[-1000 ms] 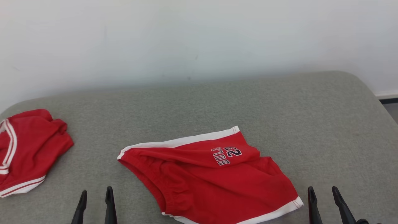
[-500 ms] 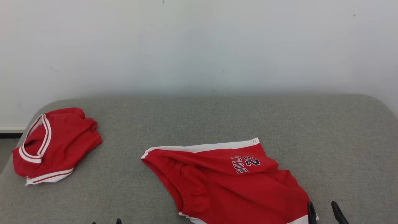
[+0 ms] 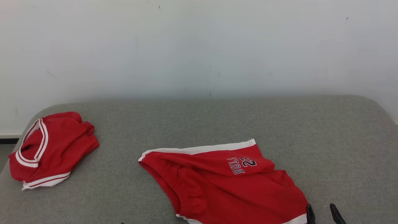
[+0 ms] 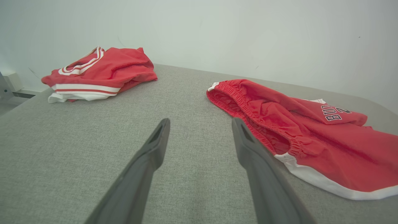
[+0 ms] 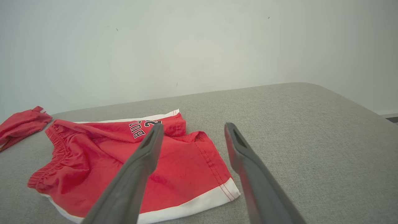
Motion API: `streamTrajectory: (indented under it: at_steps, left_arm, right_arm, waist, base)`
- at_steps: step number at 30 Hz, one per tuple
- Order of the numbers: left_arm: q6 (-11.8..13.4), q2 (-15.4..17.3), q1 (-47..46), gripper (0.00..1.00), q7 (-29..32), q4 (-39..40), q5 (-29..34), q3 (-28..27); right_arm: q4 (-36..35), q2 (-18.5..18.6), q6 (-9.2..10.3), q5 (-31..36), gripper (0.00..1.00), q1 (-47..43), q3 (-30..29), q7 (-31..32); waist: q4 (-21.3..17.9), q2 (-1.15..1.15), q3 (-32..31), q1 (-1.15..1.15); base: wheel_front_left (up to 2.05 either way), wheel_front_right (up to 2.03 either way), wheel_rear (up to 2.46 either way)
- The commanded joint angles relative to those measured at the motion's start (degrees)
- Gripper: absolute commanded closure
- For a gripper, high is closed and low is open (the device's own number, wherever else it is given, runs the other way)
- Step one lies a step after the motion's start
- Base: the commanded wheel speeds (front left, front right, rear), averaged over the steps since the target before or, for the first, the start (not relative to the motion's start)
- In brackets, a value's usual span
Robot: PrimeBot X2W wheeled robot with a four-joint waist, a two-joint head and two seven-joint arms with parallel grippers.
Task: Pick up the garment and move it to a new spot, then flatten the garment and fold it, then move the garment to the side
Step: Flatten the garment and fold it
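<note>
Right wrist view has the right gripper (image 5: 192, 126) spread wide and empty, poised at the white-hemmed corner of the red shorts (image 5: 186, 168). The left gripper (image 4: 200, 119) gapes too, holding nothing, over bare cloth just beside their waistband. The shorts lie rumpled (number print uppermost) near the front edge of the grey padded table (image 4: 77, 140), with a folded red jersey (image 4: 102, 67) at its left edge.

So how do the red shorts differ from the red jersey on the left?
The red shorts lie spread out and wrinkled near the middle of the grey cushion; the red jersey sits bunched in a compact bundle at its left end. The shorts carry dark lettering and plain white bands; the jersey shows red-and-white striped trim and no lettering in view. Both are red with white trim.
</note>
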State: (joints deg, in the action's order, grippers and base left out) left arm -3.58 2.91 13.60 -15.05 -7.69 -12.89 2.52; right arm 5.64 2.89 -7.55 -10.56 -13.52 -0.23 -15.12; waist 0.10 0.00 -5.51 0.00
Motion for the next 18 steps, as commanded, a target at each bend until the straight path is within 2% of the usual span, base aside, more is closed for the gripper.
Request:
streamTrajectory:
  at_steps: [1,18]
  left_arm:
    - [-0.3,0.0,-0.6,0.0,-0.2,-0.4,-0.2,0.0]
    - [-1.4,0.0,-1.5,0.0,-0.2,-2.3,-1.1,0.9]
  right_arm:
    - [-0.1,0.0,0.13,-0.3,0.0,-0.3,-0.1,0.0]
    - [0.2,0.0,0.13,0.0,0.0,0.7,-0.2,0.0]
  waist:
    - [-0.1,0.0,0.1,0.0]
    - [-1.2,0.0,0.6,0.0]
  base:
    - [0.0,0.0,0.0]
    - [0.0,0.0,0.0]
